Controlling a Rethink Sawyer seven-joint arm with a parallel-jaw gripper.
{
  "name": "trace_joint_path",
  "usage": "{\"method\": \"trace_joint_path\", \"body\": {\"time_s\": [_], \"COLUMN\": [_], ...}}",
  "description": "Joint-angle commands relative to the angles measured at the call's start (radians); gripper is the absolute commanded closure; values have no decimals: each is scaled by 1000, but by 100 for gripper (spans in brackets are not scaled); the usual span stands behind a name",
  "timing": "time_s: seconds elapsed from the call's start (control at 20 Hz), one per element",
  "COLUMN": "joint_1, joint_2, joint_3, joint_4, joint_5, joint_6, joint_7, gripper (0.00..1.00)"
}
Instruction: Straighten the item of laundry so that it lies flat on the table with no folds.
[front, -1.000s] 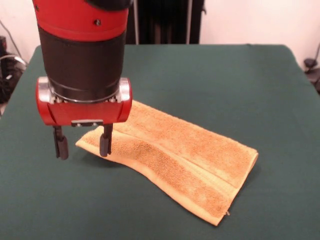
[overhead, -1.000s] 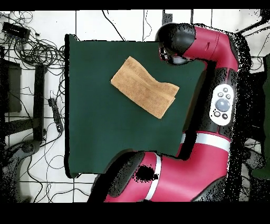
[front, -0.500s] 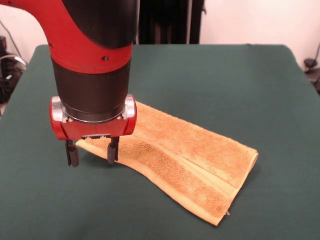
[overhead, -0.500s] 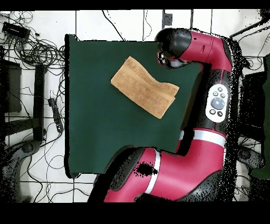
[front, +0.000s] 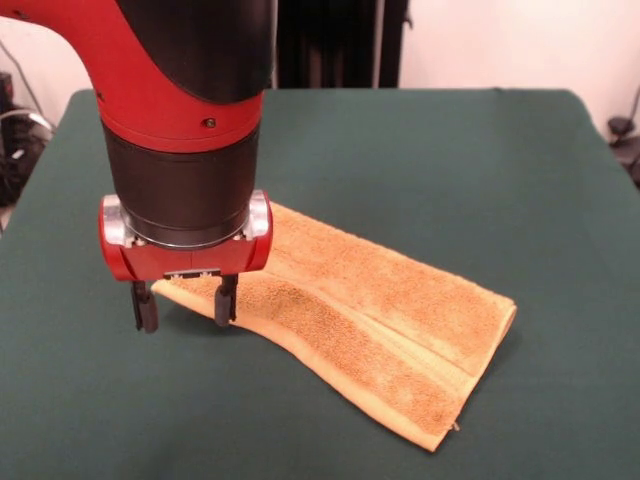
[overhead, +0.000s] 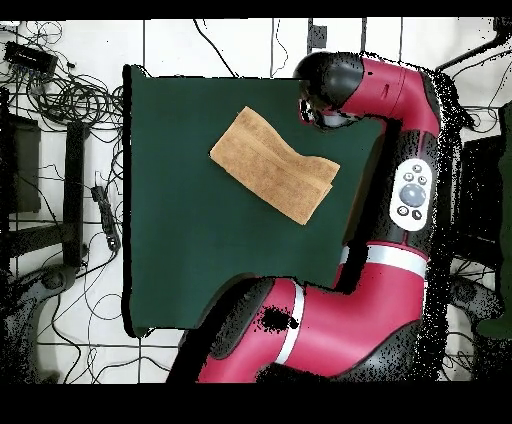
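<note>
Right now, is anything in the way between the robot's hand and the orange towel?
No, nothing visible. The open hand hangs off the towel's corner, both fingers beside the cloth, high above the bare green table.

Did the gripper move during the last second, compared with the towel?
Yes. In the front view the gripper came lower and shifted toward the right of the picture, so its open fingers now line up with the left corner of the towel, which stayed put.

No text, label or number is legible.

towel (front: 370, 330) corner behind tool (front: 186, 306), label unseen
</note>
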Motion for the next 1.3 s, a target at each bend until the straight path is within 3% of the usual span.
{"method": "trace_joint_path", "body": {"time_s": [0.05,0.85,1.3], "joint_1": [13,-4,-1], "joint_2": [-1,21,-11], "joint_3": [93,130,135], "joint_4": [41,-31,29], "joint_5": [24,-20,-55], "joint_6": [119,230,204], "joint_7": [-37,-336,-510], "gripper": [0,0,0]}}
